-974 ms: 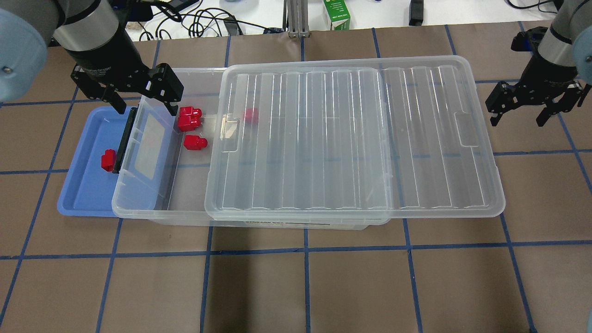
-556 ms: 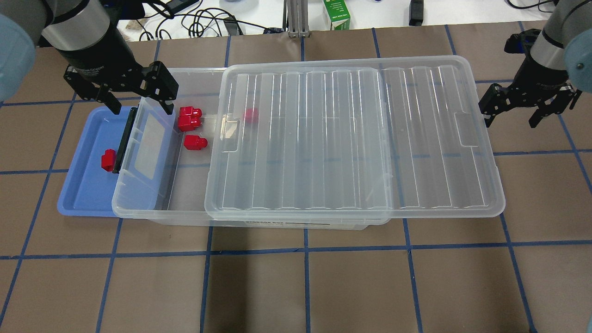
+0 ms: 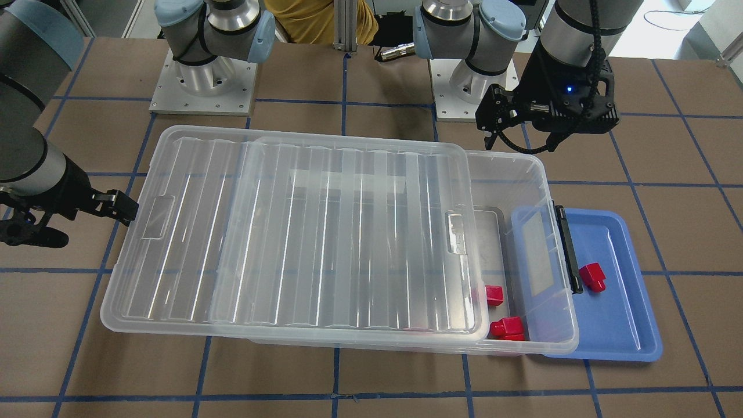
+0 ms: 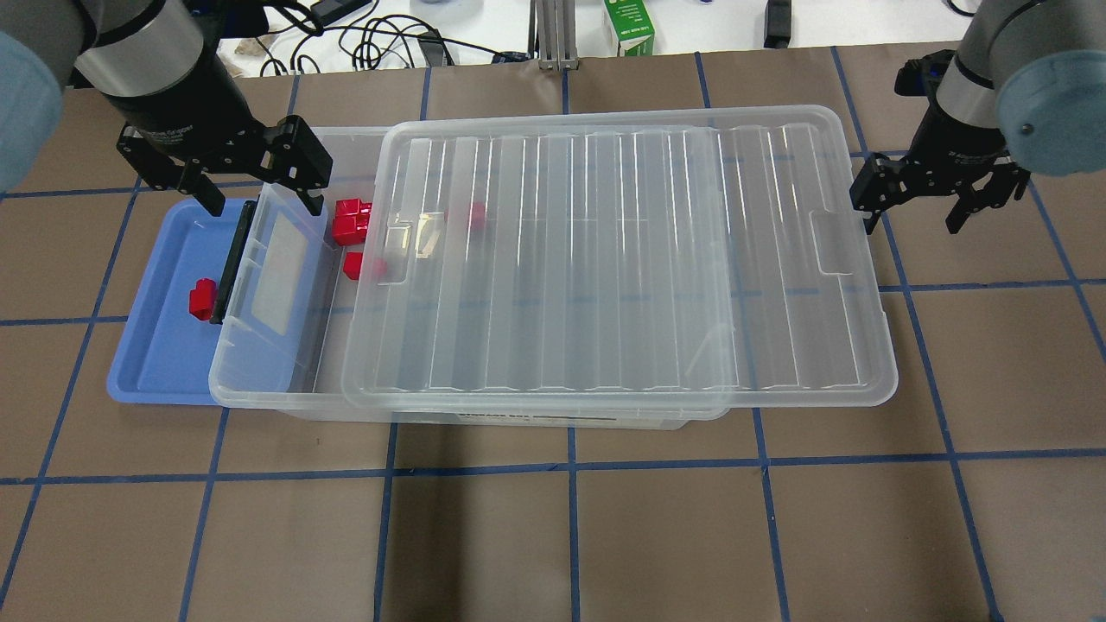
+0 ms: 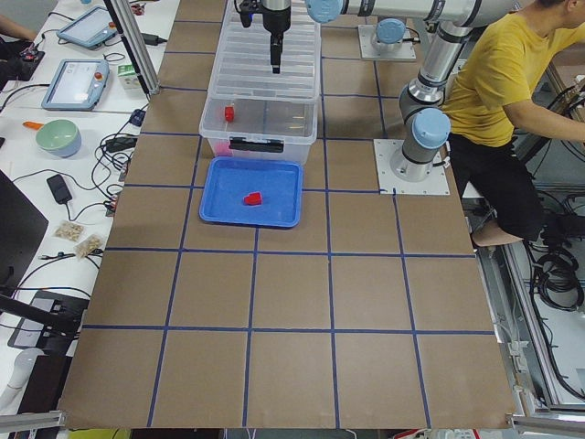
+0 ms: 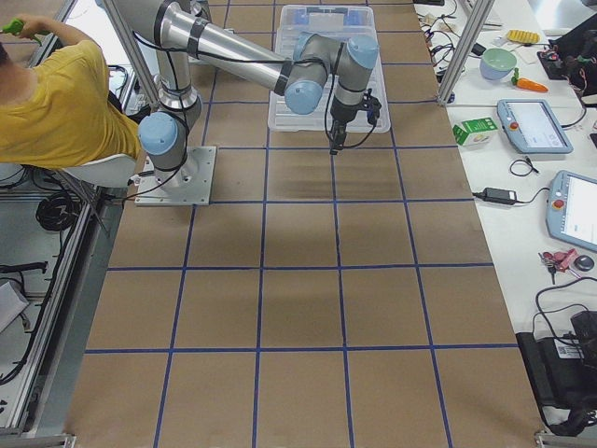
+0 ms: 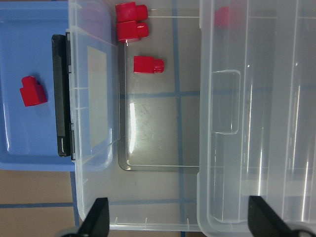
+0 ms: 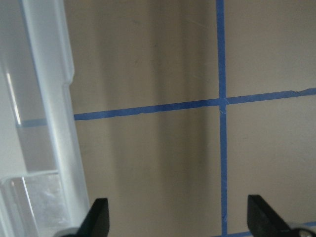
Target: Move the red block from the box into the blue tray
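One red block (image 4: 202,299) lies in the blue tray (image 4: 160,367), left of the box; it also shows in the left wrist view (image 7: 33,91). The clear box (image 4: 259,393) has its ribbed lid (image 4: 622,259) slid right, leaving the left end uncovered. Two red blocks (image 4: 352,220) lie together in the uncovered end. Another (image 4: 352,264) lies half under the lid edge, and one more (image 4: 471,216) under the lid. My left gripper (image 4: 262,200) is open and empty above the box's latch end. My right gripper (image 4: 912,220) is open, one finger beside the lid's right edge.
A black clip latch (image 4: 232,259) sits on the box's left wall, which overlaps the tray. A green carton (image 4: 629,26) and cables lie beyond the table's back edge. An operator in yellow (image 5: 512,91) sits behind the robot bases.
The lid has slid left and now covers more of the box's uncovered end. My right gripper has moved left with the lid's right edge. My left gripper shifted slightly left and stayed open.
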You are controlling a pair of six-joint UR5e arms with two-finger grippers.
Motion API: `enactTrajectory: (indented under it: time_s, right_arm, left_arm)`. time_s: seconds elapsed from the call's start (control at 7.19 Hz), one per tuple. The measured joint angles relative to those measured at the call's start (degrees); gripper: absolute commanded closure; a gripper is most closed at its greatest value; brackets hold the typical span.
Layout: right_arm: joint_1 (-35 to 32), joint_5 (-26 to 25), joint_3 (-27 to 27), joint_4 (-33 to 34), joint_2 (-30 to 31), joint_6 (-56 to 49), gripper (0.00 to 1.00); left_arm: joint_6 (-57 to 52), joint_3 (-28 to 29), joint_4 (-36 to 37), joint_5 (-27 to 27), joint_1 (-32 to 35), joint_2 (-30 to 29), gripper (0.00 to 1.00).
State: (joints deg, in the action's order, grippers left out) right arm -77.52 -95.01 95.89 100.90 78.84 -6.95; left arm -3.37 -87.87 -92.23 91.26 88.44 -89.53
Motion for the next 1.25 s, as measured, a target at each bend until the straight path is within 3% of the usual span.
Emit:
enactTrajectory:
  time_s: [1.25]
  right_arm:
    - [-9.4,0.26,0.43,1.33,0.0,5.89,0.0]
  left_arm:
    - [0.87,-0.11,-0.04,0.78,-0.28,0.38,0.0]
